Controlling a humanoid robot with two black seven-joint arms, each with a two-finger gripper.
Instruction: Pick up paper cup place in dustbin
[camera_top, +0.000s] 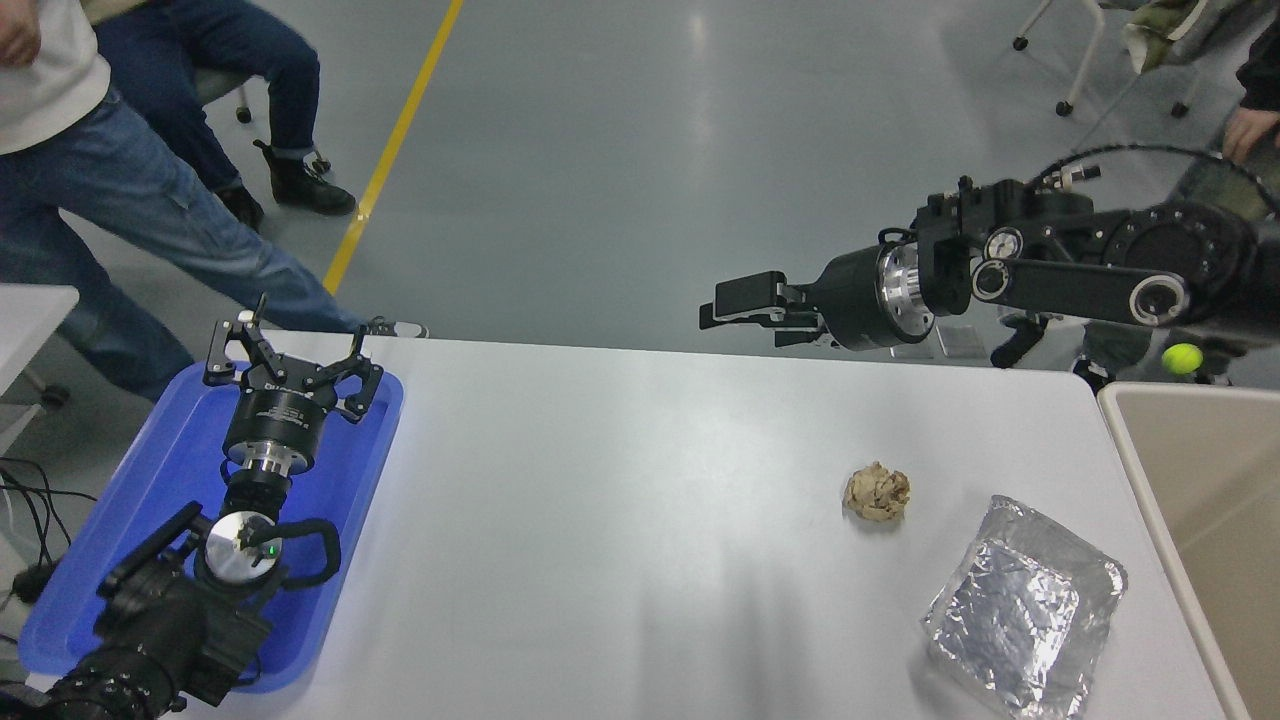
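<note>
**Right arm over far desk edge, nothing held**

My right gripper (725, 305) hangs above the white desk (640, 480) far edge, pointing left, jaws narrow, empty. Left gripper (290, 365) parked over the blue plastic tray (150, 500), jaws spread. Large beige plastic dustbin (1200, 480) sits at the desk's right end. Paper cup not visible. Crumpled tan paper ball (877, 492) lies near the crinkled silver foil tray (1020, 610)

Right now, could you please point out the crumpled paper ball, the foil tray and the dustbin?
crumpled paper ball (877, 493), head view, its middle.
foil tray (1020, 610), head view, its crinkled floor.
dustbin (1125, 432), head view, its left rim.
</note>
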